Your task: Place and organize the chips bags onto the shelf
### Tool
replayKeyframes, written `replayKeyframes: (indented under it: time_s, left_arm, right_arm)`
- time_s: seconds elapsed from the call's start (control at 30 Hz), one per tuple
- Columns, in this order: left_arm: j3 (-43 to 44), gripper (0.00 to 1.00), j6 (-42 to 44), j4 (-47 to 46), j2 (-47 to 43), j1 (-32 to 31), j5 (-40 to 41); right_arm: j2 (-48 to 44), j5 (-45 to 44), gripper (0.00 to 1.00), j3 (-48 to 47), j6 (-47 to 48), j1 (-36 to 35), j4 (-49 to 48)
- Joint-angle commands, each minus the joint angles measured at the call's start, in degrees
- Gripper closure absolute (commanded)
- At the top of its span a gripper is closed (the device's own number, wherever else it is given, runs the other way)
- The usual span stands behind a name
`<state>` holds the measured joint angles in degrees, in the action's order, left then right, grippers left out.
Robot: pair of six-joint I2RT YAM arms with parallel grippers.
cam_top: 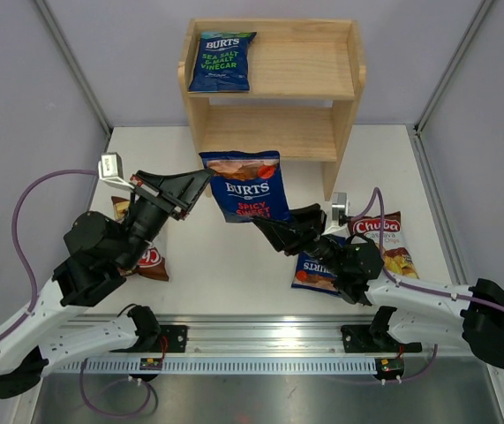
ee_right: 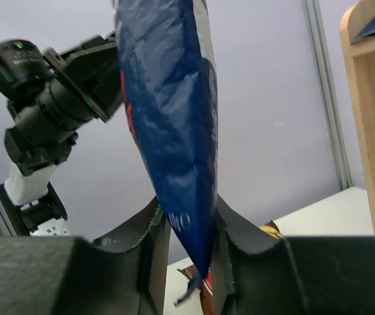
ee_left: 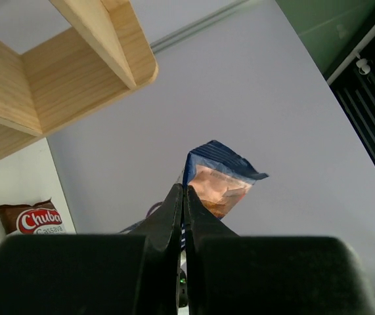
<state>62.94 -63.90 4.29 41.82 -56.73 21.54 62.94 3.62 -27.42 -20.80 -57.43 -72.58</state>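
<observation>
fingers (ee_left: 167, 226) of left gripper (cam_top: 206, 178) pinch spicy burts bag (cam_top: 250, 190) top, right gripper (cam_top: 267, 223) clamps its bottom, mid-frame. handover; next left releases, right moves it to shelf (cam_top: 347, 124).

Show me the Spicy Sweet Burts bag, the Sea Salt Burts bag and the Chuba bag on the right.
Spicy Sweet Burts bag (cam_top: 249, 188): top view, on its white lettering.
Sea Salt Burts bag (cam_top: 221, 62): top view, front centre.
Right Chuba bag (cam_top: 379, 226): top view, red logo.

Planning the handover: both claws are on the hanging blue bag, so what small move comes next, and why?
Probably open the left claw. It pinches the Spicy Sweet bag by a top corner, while the right claw seems closed on its bottom edge, ready for the shelf.
</observation>
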Motion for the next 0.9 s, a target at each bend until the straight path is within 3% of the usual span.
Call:
replayKeyframes:
  time_s: [0.0, 0.5, 0.53, 0.6, 0.63, 0.67, 0.77, 0.87]
  left_arm:
    - [-0.62, 1.00, 0.62, 1.42, -2.27, -0.40, 7.90]
    - [-3.96, 1.00, 2.11, 3.79, -3.50, -0.31, 11.68]
    - [-3.96, 0.93, 2.46, 3.88, -3.50, -0.31, 11.60]
    - [-4.14, 0.67, 4.74, 2.04, -3.68, -0.31, 10.81]
    - [-4.05, 0.58, 5.18, 1.86, -3.50, -0.31, 10.37]
    - [-4.14, 0.42, 6.67, 0.90, -3.50, -0.31, 9.76]
    - [-4.14, 0.14, 8.70, 1.67, -3.94, -0.31, 8.79]
    - [-4.58, 0.01, 9.49, 5.62, -5.87, -0.31, 10.18]
  right_arm:
    - [-4.13, 2.09, 0.68, 0.35, 1.20, -0.49, -1.18]
    - [-14.86, 5.52, 1.00, -0.69, -2.93, -0.40, 14.90]
    - [-15.82, 6.31, 1.00, -1.49, -2.93, -0.49, 19.18]
    - [-16.53, 8.68, 1.00, -3.94, -2.58, -0.40, 23.77]
    - [-17.31, 9.12, 1.00, -4.39, -2.50, -0.40, 26.84]
    - [-17.76, 8.78, 1.00, -4.74, -2.58, -0.49, 27.83]
    - [-20.13, 5.46, 1.00, -5.19, -2.76, -0.40, 31.78]
    - [-21.89, 0.80, 1.00, -7.46, -4.77, -0.49, 38.98]
